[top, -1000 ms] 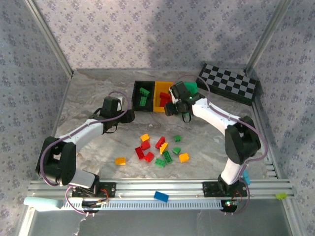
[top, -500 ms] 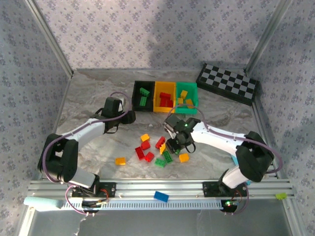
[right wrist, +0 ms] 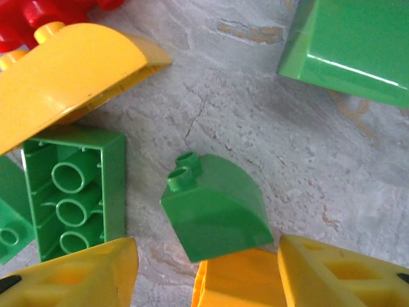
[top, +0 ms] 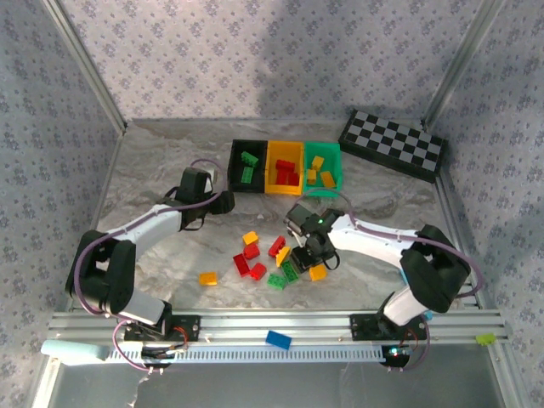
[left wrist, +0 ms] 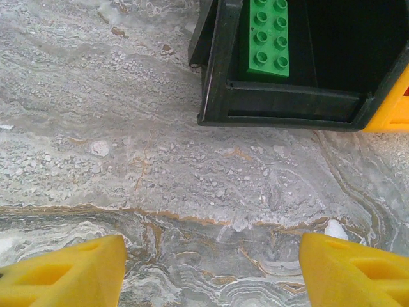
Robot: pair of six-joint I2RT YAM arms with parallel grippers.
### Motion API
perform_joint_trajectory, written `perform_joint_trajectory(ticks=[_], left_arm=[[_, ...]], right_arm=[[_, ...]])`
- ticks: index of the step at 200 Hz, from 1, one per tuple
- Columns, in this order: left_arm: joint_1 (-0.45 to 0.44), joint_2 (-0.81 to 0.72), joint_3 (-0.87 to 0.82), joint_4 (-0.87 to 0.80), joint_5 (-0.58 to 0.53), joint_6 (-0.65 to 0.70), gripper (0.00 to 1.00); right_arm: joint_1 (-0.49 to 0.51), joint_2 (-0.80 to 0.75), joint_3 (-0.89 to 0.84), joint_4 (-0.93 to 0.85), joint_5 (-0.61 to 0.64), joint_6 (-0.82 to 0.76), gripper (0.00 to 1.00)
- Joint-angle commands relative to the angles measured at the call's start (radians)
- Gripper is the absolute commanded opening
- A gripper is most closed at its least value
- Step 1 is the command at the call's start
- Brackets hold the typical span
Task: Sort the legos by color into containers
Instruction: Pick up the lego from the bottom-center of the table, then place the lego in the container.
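Nearest: a blue brick [top: 278,340] lies on the front rail between my two bases.

Beyond it, loose legos [top: 257,271] are scattered on the marble table [top: 161,153]: red, green and yellow-orange. One yellow piece [top: 208,278] lies apart to the left.

My right gripper [top: 304,255] is low over the right end of that pile. Its jaws stand apart, clamped on nothing. A green curved brick [right wrist: 214,211] sits just ahead of the tips, within the width of the gap. An orange brick [right wrist: 239,284] touches its near side. An upturned green brick [right wrist: 73,198] lies just beyond one of the fingers [right wrist: 70,275].

Farther back, my left gripper [top: 221,202] has its jaws apart and empty over bare marble, just short of the black bin [left wrist: 287,105].

Farthest: three bins side by side. The black bin holds green bricks [left wrist: 268,35], the yellow bin [top: 280,189] holds red, and the green bin [top: 321,190] holds yellow-orange. A checkered board [top: 395,143] lies in the far right corner.
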Motion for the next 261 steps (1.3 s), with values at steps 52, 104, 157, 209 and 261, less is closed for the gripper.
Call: perform_joint_trajectory(ticks=[52, 104, 157, 209, 261], left_arm=[[-0.008, -0.003, 0.019, 0.005, 0.006, 0.005, 0.72], [-0.008, -0.006, 0.019, 0.002, -0.009, 0.008, 0.72], [-0.007, -0.01, 0.018, -0.013, -0.053, 0.006, 0.72], [0.001, -0.019, 0.01, -0.018, -0.085, 0.001, 0.72], [0.006, -0.027, 0.002, -0.018, -0.11, 0.0, 0.72]], right_arm=[[-0.005, 0.085, 0.032, 0.036, -0.017, -0.019, 0.43], [-0.01, 0.055, 0.087, 0.0, -0.007, -0.034, 0.36], [-0.063, 0.094, 0.255, 0.076, 0.002, -0.035, 0.36], [-0.134, 0.339, 0.58, 0.189, 0.044, -0.033, 0.37], [-0.177, 0.692, 1.086, 0.045, -0.024, -0.067, 0.37]])
